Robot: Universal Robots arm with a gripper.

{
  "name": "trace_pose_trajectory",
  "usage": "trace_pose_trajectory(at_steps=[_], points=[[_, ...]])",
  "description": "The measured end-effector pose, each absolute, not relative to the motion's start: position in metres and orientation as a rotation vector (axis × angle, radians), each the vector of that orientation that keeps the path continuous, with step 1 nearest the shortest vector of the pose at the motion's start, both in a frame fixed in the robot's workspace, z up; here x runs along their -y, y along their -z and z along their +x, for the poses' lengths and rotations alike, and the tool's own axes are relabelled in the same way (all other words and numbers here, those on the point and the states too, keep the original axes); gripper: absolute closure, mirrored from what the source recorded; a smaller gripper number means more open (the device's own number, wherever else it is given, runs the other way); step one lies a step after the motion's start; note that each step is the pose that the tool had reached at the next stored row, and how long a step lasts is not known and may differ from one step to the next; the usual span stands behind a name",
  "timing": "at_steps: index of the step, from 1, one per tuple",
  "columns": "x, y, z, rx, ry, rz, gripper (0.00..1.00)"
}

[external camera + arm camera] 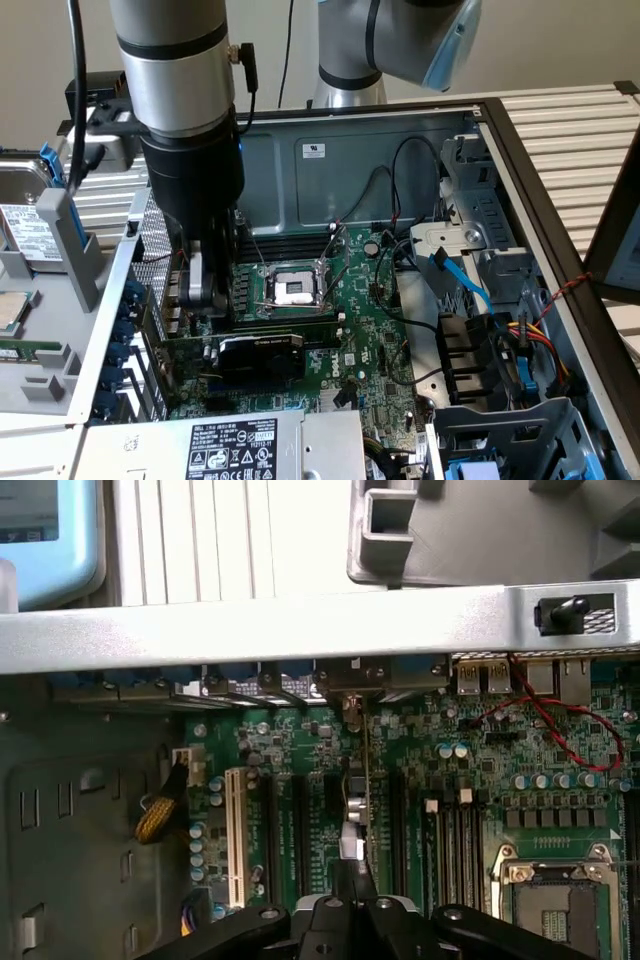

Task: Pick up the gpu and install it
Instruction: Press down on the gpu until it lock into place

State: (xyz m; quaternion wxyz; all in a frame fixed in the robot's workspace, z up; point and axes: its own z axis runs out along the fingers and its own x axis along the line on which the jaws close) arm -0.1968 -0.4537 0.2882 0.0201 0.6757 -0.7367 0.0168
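Note:
The gpu (260,355), a short green card with a black cooler shroud, stands upright in a slot near the front-left of the motherboard (375,330), its metal bracket toward the case's rear wall. My gripper (205,300) hangs over the card's bracket end with its fingers shut together, nothing visibly between them. In the wrist view the gpu (360,780) is seen edge-on, running from the rear bracket to my closed gripper (352,880). Whether the tips touch the card's top edge I cannot tell.
The CPU socket (290,290) lies open just behind the card. Black and blue cables (465,285) cross the exterior view's right, beside the drive cage (510,430). A power supply (230,445) sits in front. A white slot (237,830) runs beside the card, and the case's rear wall (300,625) borders the board.

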Motion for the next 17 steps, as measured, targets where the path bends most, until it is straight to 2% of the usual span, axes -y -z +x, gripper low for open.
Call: trace_pose_trajectory(at_steps=[5,17], points=[[0.453,-0.284,-0.197,2.298,-0.023,2.108,0.89],[0.453,-0.269,-0.194,2.297,-0.018,2.112,0.89]])
